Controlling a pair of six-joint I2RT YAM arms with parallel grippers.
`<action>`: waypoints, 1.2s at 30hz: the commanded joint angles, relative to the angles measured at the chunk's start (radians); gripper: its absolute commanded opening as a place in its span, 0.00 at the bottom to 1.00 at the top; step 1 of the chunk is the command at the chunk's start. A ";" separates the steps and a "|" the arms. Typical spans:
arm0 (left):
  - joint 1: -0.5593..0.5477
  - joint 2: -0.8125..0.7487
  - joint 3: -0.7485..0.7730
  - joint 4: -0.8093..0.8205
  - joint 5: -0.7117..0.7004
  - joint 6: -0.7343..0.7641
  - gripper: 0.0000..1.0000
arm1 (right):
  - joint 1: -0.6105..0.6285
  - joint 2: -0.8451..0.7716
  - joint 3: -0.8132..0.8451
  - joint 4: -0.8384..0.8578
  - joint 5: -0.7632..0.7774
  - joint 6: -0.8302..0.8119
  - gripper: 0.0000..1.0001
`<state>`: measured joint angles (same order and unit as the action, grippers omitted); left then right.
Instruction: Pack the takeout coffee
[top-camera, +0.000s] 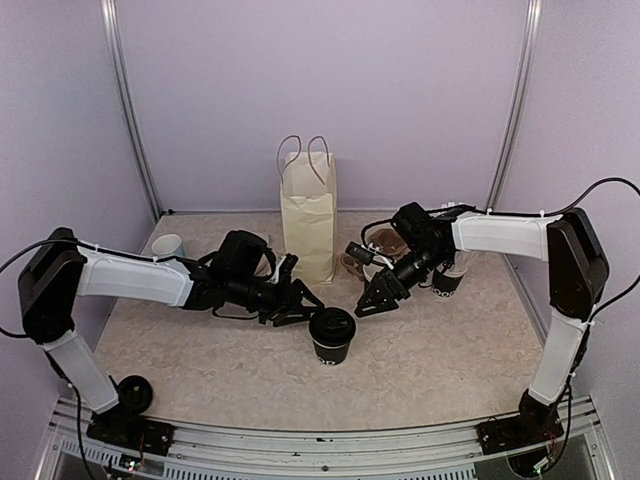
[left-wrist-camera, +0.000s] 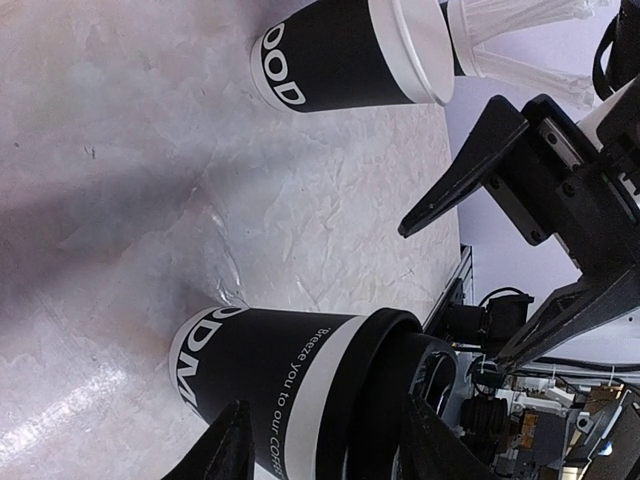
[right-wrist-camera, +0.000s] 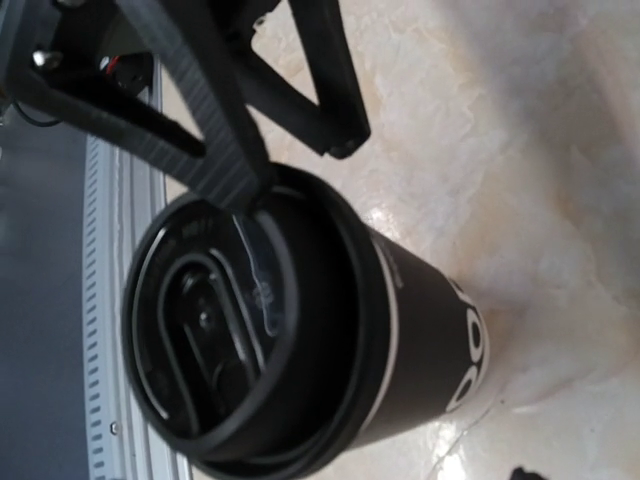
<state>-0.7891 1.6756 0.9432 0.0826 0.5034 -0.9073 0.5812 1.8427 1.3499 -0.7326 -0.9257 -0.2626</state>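
One takeout coffee cup (top-camera: 332, 336), black with white lettering and a black lid, stands upright at the table's front middle. My left gripper (top-camera: 308, 310) is open just left of it. In the left wrist view its fingertips (left-wrist-camera: 230, 448) stand on one side of the cup (left-wrist-camera: 300, 385), apart from it. My right gripper (top-camera: 372, 303) is open and empty just right of the cup's top, and its fingers (left-wrist-camera: 470, 170) show spread. The right wrist view looks down on the lid (right-wrist-camera: 215, 340). No second lidded cup is in view.
A cream paper bag (top-camera: 308, 215) with handles stands open behind the cup. A black cup with white straws (top-camera: 447, 282) stands under the right arm. Brown cardboard pieces (top-camera: 385, 240) lie right of the bag. A small white cup (top-camera: 168, 245) is at the far left.
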 joint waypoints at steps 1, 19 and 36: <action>-0.004 0.021 0.012 0.011 0.026 0.020 0.49 | 0.008 0.027 0.029 -0.037 -0.039 -0.036 0.81; -0.034 -0.080 -0.035 0.020 -0.022 0.053 0.57 | 0.045 0.033 0.009 -0.043 -0.037 -0.035 0.83; -0.042 -0.001 -0.088 0.050 0.006 0.070 0.37 | 0.063 0.074 0.011 -0.033 0.058 -0.015 0.72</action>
<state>-0.8227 1.6341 0.8810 0.1349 0.5049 -0.8574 0.6350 1.8900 1.3529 -0.7692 -0.8932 -0.2901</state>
